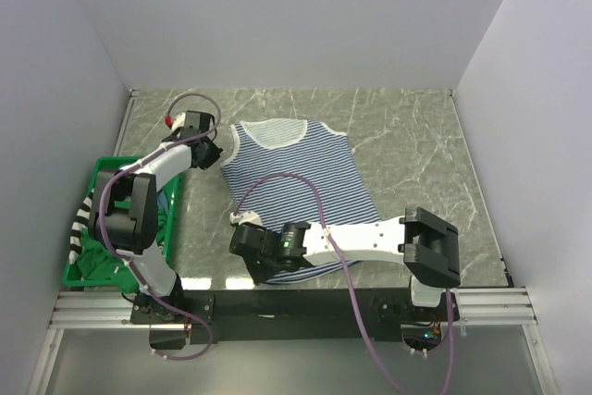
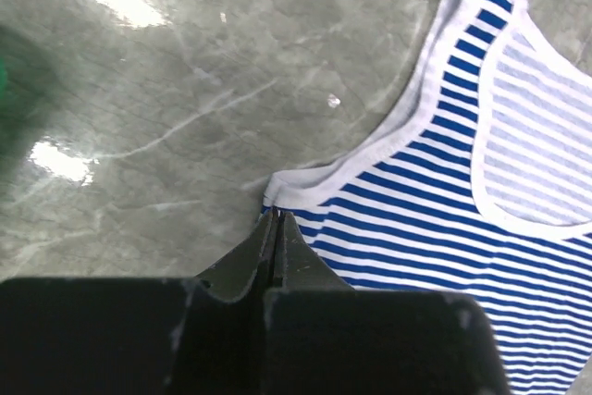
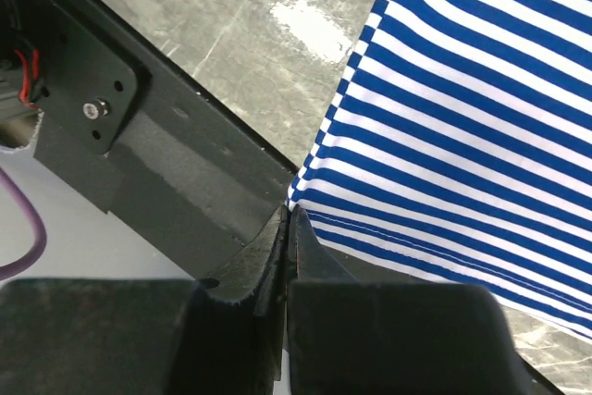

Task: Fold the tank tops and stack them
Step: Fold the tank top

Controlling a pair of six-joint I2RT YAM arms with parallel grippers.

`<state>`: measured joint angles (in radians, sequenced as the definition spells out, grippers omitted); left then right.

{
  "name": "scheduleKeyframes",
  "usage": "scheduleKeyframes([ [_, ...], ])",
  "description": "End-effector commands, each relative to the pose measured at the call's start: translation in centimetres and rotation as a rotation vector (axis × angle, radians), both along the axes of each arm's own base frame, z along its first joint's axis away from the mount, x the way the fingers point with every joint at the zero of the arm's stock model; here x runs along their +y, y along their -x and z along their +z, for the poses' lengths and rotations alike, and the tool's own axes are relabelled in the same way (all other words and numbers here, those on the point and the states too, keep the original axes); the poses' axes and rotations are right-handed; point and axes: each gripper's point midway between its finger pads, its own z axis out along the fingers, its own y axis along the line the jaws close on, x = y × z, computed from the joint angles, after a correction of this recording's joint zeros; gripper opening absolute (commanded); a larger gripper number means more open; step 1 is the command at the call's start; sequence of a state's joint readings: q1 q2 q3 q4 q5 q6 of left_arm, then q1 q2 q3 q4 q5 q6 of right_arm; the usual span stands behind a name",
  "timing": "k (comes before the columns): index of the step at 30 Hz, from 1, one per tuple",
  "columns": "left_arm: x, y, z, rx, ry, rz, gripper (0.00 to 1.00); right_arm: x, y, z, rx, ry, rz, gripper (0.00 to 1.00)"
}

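One thin navy-white striped tank top lies flat in the middle of the table, neck towards the back. My left gripper is at its left side just under the armhole, jaws shut empty just short of the cloth corner below the white trim. My right gripper is at the near left hem corner, shut on that corner, with the striped cloth spreading away to the right. More tank tops sit bunched in the bin: a bold black-white striped one and a green one.
A green plastic bin stands at the left edge beside the left arm. The black mounting rail runs along the table's near edge, and the hem stops just short of it. Grey walls close in the left, back and right.
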<state>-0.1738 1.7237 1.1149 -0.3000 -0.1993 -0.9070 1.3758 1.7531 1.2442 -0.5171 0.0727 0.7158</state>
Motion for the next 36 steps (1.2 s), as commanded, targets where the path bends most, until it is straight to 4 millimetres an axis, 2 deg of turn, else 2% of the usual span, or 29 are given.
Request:
scheduleKeyframes([
  [1, 0.2, 0.2, 0.2, -0.014, 0.007, -0.009, 0.01, 1.7, -0.4, 2.4, -0.007, -0.073, -0.002, 0.00],
  [3, -0.4, 0.1, -0.3, -0.024, 0.031, -0.041, 0.09, 1.6, -0.4, 2.4, -0.003, -0.071, -0.002, 0.00],
  [4, -0.6, -0.1, -0.5, -0.030, 0.031, -0.051, 0.21, 1.7, -0.4, 2.3, 0.000, -0.072, -0.003, 0.00],
  [7, -1.4, -0.2, -1.5, -0.033, 0.053, -0.099, 0.37, 1.6, -0.5, 2.0, 0.001, -0.068, -0.008, 0.00],
  [9, -1.4, 0.1, -2.4, -0.019, 0.052, -0.101, 0.45, 1.5, -0.5, 1.8, 0.003, -0.065, -0.009, 0.00],
  [13, -1.6, 0.1, -3.5, -0.013, 0.054, -0.119, 0.48, 1.4, -0.6, 1.5, 0.007, -0.066, -0.014, 0.00],
  [17, -1.6, 0.0, -5.0, 0.020, 0.050, -0.118, 0.41, 1.3, -0.6, 1.5, 0.009, -0.070, -0.017, 0.00],
  [23, -1.4, 0.1, -7.1, 0.083, 0.015, -0.095, 0.22, 0.8, -0.8, 1.6, 0.009, -0.072, -0.030, 0.00],
  [26, -1.3, 0.2, -7.2, 0.088, 0.004, -0.084, 0.13, 0.5, -0.8, 1.7, 0.009, -0.076, -0.033, 0.00],
  [27, -1.2, 0.3, -7.2, 0.095, -0.001, -0.080, 0.07, 0.6, -0.8, 1.8, 0.008, -0.080, -0.033, 0.00],
  [30, -0.5, -0.1, -5.9, 0.077, -0.034, -0.051, 0.01, 0.8, -0.9, 2.0, 0.008, -0.090, -0.035, 0.00],
  [33, 1.1, -0.4, -4.0, 0.060, -0.096, 0.007, 0.01, 2.0, -1.1, 2.6, 0.009, -0.107, -0.026, 0.00],
  [34, 1.8, -0.5, -3.5, 0.066, -0.112, 0.029, 0.00, 2.9, -1.0, 3.5, 0.013, -0.132, -0.015, 0.00],
  [36, 2.7, -0.7, -2.6, 0.055, -0.147, 0.065, 0.01, 3.9, -1.1, 3.7, 0.015, -0.144, -0.007, 0.00],
])
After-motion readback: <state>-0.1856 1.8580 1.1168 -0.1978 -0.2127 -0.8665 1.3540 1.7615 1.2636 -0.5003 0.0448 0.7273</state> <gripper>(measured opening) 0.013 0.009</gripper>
